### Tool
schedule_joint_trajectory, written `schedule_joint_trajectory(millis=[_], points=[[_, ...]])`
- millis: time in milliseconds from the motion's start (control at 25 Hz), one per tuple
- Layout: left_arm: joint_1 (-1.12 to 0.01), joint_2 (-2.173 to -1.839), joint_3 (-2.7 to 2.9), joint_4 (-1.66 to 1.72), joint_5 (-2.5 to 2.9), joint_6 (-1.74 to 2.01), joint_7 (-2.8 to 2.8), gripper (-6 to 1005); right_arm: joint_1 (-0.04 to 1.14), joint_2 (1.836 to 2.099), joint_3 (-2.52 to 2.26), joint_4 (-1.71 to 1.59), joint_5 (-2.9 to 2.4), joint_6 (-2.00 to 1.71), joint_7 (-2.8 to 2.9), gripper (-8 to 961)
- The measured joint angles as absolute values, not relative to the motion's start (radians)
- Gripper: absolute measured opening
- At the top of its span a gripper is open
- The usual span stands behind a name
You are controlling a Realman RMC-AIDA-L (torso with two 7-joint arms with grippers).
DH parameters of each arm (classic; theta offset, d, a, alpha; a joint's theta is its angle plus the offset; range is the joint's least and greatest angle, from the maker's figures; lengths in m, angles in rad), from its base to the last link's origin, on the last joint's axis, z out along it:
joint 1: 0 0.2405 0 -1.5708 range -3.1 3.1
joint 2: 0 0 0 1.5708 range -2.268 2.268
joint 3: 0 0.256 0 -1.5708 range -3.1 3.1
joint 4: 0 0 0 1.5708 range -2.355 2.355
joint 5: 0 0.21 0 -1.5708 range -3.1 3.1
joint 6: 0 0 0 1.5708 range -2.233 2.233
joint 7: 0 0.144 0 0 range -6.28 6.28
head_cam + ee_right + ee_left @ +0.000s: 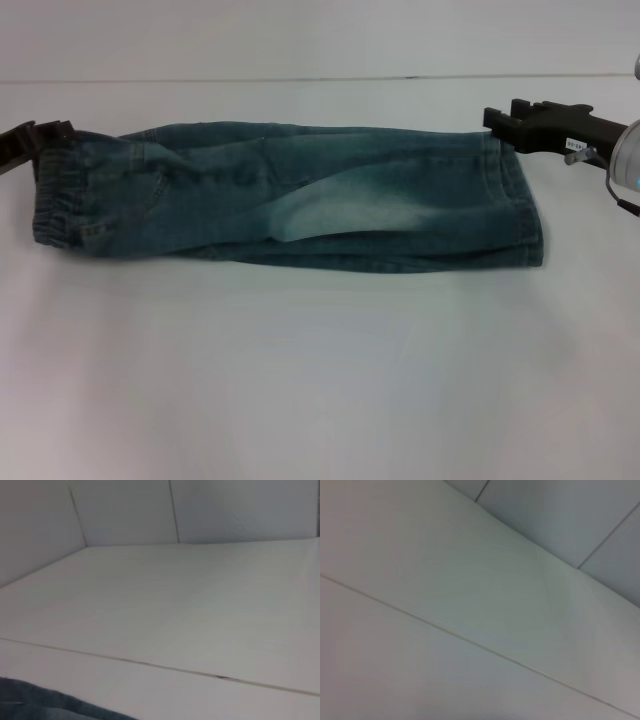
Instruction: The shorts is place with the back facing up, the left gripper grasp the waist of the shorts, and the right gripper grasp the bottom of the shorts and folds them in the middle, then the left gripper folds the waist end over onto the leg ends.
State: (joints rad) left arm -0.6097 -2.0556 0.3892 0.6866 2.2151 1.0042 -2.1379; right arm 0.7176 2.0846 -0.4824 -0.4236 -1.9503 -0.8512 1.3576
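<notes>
- Lying flat on the white table [300, 380], you have one pair of denim shorts [290, 200], already folded lengthwise into a long narrow strip that runs across the head view.
- Count for you: one garment, two grippers, one table seam line behind the shorts.
- The waist of the shorts [55, 195], the gathered elastic band, is the end on the robot's left; the leg ends [515, 200], with stitched hems stacked one on the other, are the end on the right.
- One faded pale patch shows near the middle of the strip; you cannot make out any embroidery in this view.
- The left gripper [35, 142] sits at the far corner of the waistband, touching or just beside it. You cannot tell whether its fingers are apart, together or clamped on cloth.
- The right gripper [520, 122] is at the far corner of the hems, black claw ahead of a white arm. You cannot tell its finger state either.
- Left wrist view gives you only bare table and wall panels.
- Right wrist view gives you table plus one sliver of denim [45, 705] at the picture's edge.
</notes>
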Motion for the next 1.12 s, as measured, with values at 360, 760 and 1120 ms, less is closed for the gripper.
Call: schedule_joint_trajectory(millis=[360,760,1120], points=[[-0.571,-2.056,0.382,0.687,2.198,0.950,-2.137,580,0.692,2.082,-0.472,-0.426,-1.950,-0.989,1.369,639],[-0.526,-2.028,0.382,0.748,2.225,1.104,-2.183,860,0.639,2.035,-0.503,-0.504,-1.958,-1.404,1.464,803],[-0.550,-1.990,0.387,0.811,2.486,1.283,-2.443,885,0.614,1.987,-0.597,-0.581,-1.959,-1.704,1.549,799]])
